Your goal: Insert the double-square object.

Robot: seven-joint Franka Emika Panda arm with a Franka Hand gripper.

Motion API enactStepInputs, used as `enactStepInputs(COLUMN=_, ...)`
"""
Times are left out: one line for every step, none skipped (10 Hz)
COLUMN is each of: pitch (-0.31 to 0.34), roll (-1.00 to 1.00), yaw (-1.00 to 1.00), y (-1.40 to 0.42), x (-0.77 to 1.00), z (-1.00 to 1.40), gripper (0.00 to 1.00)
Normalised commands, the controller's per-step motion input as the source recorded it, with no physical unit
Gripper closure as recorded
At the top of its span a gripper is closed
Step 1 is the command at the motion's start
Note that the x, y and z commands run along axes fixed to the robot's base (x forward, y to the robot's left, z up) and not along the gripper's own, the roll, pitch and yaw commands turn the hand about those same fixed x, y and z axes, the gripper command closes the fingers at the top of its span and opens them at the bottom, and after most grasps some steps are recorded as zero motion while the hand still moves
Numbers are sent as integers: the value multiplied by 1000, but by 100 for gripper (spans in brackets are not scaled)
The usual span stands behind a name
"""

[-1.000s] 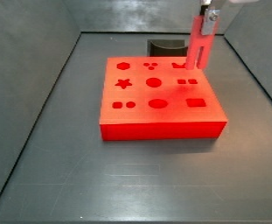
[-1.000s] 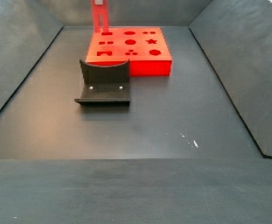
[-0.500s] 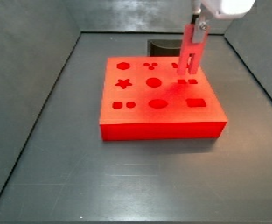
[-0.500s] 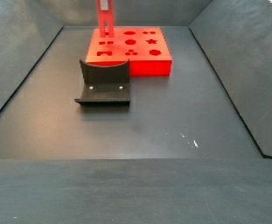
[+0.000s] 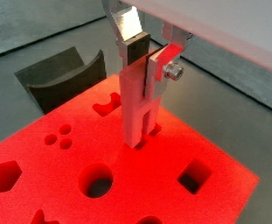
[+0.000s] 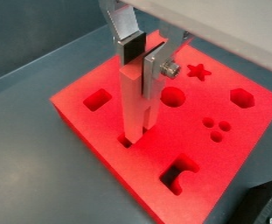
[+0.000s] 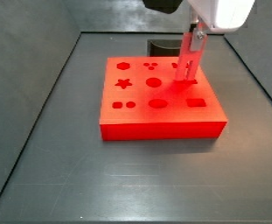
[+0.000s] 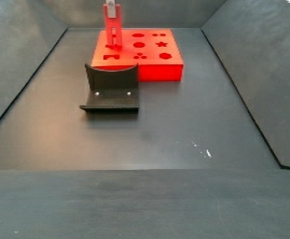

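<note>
You have the double-square object [image 5: 138, 105] standing upright, its lower end down at a small hole in the red block [image 5: 208, 214]; in both wrist views the tip meets the block's top face, though how deep it sits cannot be told. The end effector [image 6: 148, 63] is clamped on the bar's upper part, silver fingers [image 5: 129, 22] pressed against its sides. In a side view the bar [image 7: 191, 59] stands over the block's right-hand holes, near that edge of the block [image 7: 162, 127].

Around the bar the block's other holes are all unfilled: a star [image 6: 198, 71], a hexagon [image 6: 243, 98], a round hole [image 5: 96, 181], a square one [image 6: 97, 98]. The fixture [image 8: 111, 89] stands on the bench [image 8: 172, 177] just beside the block [image 8: 172, 70]; beyond it the dark bench runs wide and bare to the sloped side walls.
</note>
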Motion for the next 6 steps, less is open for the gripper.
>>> enactStepInputs(pitch=0, roll=1, yaw=-117, y=0, x=26, z=-171, gripper=100)
enactStepInputs(pitch=0, roll=4, yaw=-126, y=0, x=89, z=-163, gripper=100)
enactStepInputs(pitch=14, roll=0, yaw=-111, y=0, x=154, z=-146, gripper=100)
enactStepInputs(pitch=11, roll=0, yaw=-97, y=0, x=151, z=-117, gripper=100)
enactStepInputs(pitch=6, roll=0, yaw=-60, y=0, x=151, z=-103, gripper=100)
enactStepInputs(pitch=14, roll=0, yaw=0, y=0, x=231, z=-89, gripper=100)
